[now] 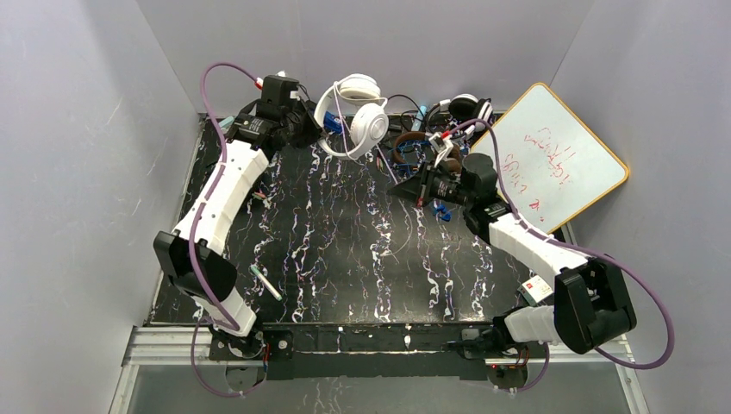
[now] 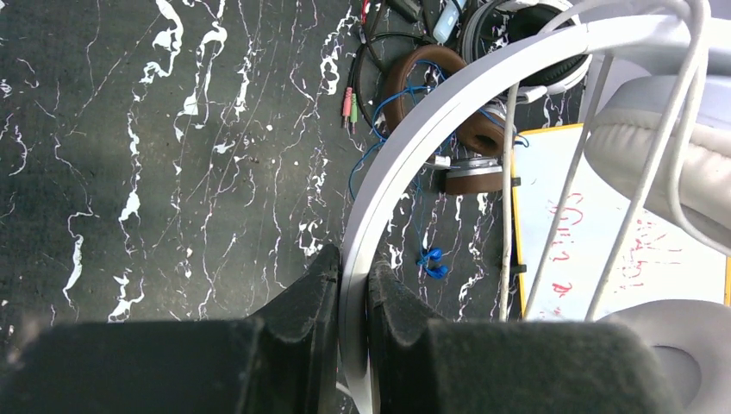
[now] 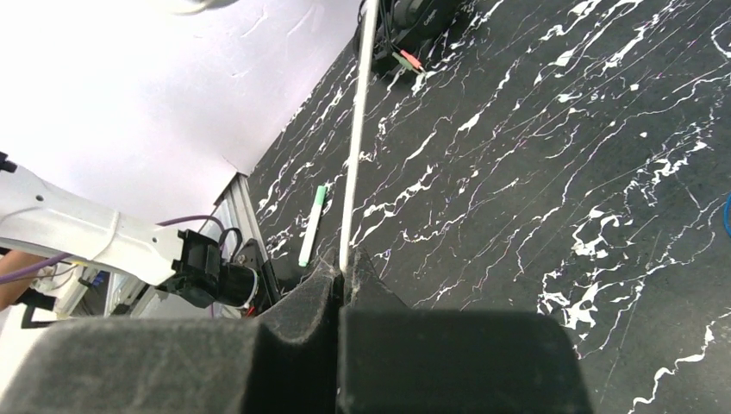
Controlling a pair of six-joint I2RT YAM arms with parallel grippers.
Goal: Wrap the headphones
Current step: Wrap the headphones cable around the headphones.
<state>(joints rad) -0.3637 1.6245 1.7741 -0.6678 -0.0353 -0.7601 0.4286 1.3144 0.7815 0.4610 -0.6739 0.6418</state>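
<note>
Plainly, the white headset [image 1: 369,126] hung in the air over the far middle part of the table [image 1: 345,250]. The left gripper [image 2: 353,276] was pressed together on its headband. The right gripper [image 3: 343,263] sat lower and nearer, its jaws pinched tight on the headset's white cord [image 3: 356,147], which ran taut and straight between the two.

The main risk, as I judged it, lay in that tension. A pull that was too firm could slide the smooth, glossy band out from between the soft foam pads, or strain the cord where it enters the cup. The thin, slick cord could also slip through the pinch and fall slack, undoing any turn laid around the band. A wide sweep might also snag the tangle of other sets at the far edge, where the brown-cupped headset [image 2: 472,178] and the blue earbuds [image 2: 431,261] lay among loose wires, or knock the whiteboard [image 1: 560,164] leaning at the far right.

The band was a hard, curved plastic arc. The ear cups looked padded and rounded, with a matte leather-like skin. The table was black, veined with white like marble, and a slim green marker [image 3: 312,222] lay on it near the left arm.
</note>
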